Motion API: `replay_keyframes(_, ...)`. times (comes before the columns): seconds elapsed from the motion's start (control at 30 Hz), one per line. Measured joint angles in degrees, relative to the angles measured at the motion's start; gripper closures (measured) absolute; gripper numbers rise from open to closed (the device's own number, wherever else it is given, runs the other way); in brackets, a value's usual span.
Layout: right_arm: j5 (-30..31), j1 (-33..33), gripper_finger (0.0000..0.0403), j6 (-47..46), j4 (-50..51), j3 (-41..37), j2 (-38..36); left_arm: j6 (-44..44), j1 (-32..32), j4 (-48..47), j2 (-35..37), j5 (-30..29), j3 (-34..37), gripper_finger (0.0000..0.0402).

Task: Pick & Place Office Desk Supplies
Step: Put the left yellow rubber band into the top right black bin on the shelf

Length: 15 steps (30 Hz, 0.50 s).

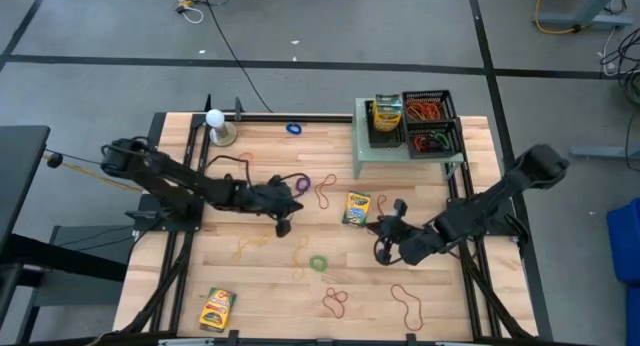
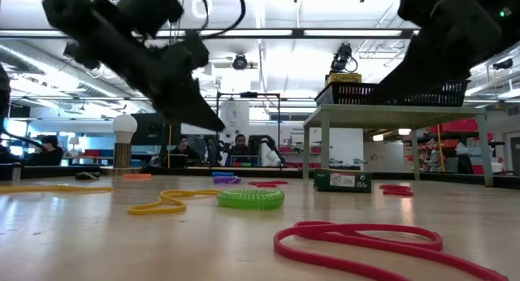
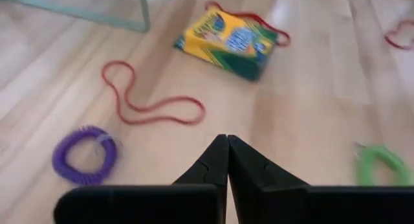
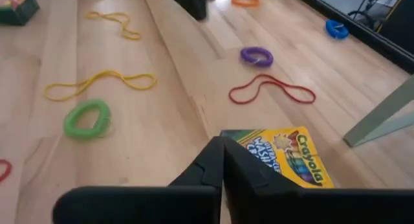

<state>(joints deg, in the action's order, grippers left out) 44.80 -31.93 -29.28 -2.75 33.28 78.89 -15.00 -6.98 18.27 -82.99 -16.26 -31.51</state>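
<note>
My right pincer (image 4: 222, 160), fingers pressed together and empty, partly hides the crayon box (image 4: 284, 156) lying just beyond its tips; my left pincer (image 3: 228, 160), also closed, hovers near a red loop (image 3: 152, 101).

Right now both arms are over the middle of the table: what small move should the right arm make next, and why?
Probably reopen the right gripper. Its fingers are pressed together with nothing between them, and the crayon box lies just ahead, flat on the table. Opening comes before easing forward to straddle the box. The left gripper is also shut and empty.
</note>
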Motion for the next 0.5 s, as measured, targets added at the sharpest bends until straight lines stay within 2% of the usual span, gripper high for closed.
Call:
replay_keyframes(0.13,-0.33,0.0,0.0387,0.64,-0.56,-0.02,0.97,-8.39,-3.9,-17.88,5.05,0.29,-3.89,0.0376)
replay_keyframes(0.3,-0.95,0.03,0.0379,-2.31,-0.2,-0.02,0.99,-19.71,-10.35,-40.73,6.69,1.72,-7.23,0.0348)
replay_keyframes(0.37,-2.63,0.24,0.0378,-2.9,-0.27,-0.02,0.99,-23.66,-13.89,-45.49,6.39,2.5,-7.34,0.033)
replay_keyframes(0.5,-5.16,1.29,0.0374,-2.85,-0.28,-0.02,0.99,-31.33,-20.67,-47.42,4.21,3.29,-7.34,0.0292)
